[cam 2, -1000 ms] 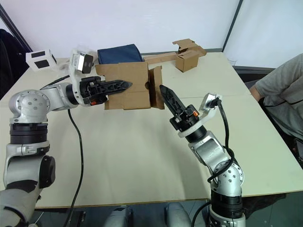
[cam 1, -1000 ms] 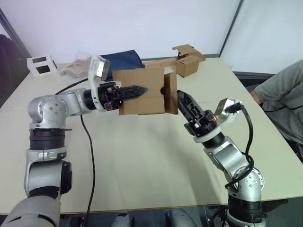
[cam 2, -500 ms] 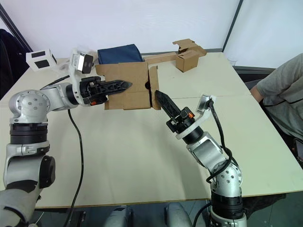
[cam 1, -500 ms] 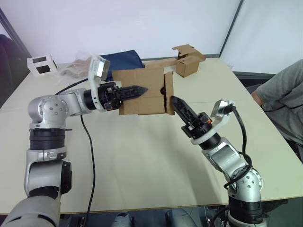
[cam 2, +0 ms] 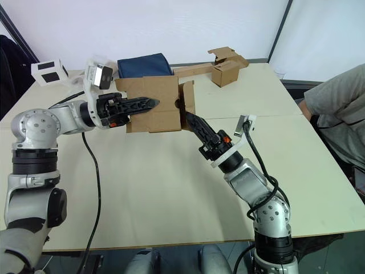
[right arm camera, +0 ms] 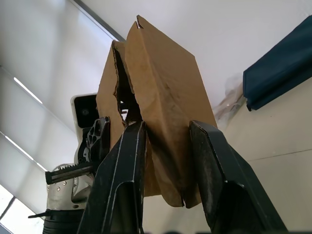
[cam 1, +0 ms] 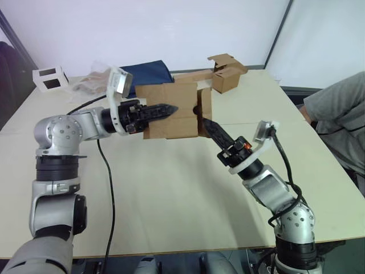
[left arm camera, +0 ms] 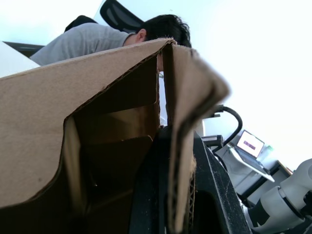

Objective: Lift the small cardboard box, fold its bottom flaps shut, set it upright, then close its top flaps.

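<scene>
The left gripper (cam 1: pixel 162 108) holds the small cardboard box (cam 1: pixel 174 110) aloft, fingers clamped on its wall, while the right gripper (right arm camera: pixel 165 161), fingers parted around a bottom flap, must next press it shut.

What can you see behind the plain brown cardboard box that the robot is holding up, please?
Behind the plain brown cardboard box lies a dark blue folded cloth on the beige table; the box covers its near part and the tabletop directly behind.

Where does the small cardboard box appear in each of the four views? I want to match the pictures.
Left eye view: small cardboard box, upper centre, held above the table.
Right eye view: upper centre-left.
Left wrist view: it covers most of the picture.
Right wrist view: centre, its lower edge between the two black fingers.
Shared landmark: the left gripper clamping the box wall.
</scene>
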Tool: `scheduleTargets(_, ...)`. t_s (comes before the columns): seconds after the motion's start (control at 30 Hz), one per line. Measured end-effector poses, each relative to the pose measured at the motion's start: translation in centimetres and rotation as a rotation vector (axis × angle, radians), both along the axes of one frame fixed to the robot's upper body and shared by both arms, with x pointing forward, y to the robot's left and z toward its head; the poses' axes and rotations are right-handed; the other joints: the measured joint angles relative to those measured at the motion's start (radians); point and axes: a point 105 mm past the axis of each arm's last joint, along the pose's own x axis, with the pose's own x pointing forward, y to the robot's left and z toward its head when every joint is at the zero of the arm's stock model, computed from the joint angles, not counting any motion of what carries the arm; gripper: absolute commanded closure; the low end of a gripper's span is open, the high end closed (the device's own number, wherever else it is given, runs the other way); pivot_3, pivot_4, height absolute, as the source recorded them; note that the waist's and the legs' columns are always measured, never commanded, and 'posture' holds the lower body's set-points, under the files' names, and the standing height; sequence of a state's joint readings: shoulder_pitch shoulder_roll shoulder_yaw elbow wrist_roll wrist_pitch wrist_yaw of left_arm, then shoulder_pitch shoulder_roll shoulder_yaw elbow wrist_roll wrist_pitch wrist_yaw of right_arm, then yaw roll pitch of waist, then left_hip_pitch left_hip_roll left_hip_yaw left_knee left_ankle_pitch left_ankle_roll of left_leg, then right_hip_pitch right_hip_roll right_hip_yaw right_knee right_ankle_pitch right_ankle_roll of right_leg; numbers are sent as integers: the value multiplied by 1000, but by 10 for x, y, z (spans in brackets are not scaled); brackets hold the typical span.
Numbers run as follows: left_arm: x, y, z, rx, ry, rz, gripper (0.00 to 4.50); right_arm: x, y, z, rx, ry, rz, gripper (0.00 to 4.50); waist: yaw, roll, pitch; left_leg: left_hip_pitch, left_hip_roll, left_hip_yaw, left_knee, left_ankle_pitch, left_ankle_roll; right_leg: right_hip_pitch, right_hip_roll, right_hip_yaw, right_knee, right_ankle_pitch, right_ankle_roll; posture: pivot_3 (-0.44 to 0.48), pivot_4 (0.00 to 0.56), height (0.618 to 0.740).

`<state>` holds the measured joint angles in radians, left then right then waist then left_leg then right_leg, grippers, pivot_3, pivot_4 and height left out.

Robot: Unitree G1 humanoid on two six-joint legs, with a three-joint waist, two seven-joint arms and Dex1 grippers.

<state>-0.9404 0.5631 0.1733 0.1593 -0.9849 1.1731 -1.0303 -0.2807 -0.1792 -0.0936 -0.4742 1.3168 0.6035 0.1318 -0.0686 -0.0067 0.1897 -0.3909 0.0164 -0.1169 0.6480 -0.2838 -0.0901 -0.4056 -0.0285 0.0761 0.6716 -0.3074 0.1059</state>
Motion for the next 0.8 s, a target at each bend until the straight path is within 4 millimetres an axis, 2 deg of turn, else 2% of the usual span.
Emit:
scheduleTargets(0.43,1,-5,-6,20,2,-10,4500,-4,8,3,-36,5,-6,3073,0,0,0,0,0,0,0,0,0,0,0,0,0,0,0,0,150,740)
scheduleTargets(0.8,1,-5,-2,-8,-2,-5,4500,-11,21,12,-77,-2,71,3073,0,0,0,0,0,0,0,0,0,0,0,0,0,0,0,0,150,740)
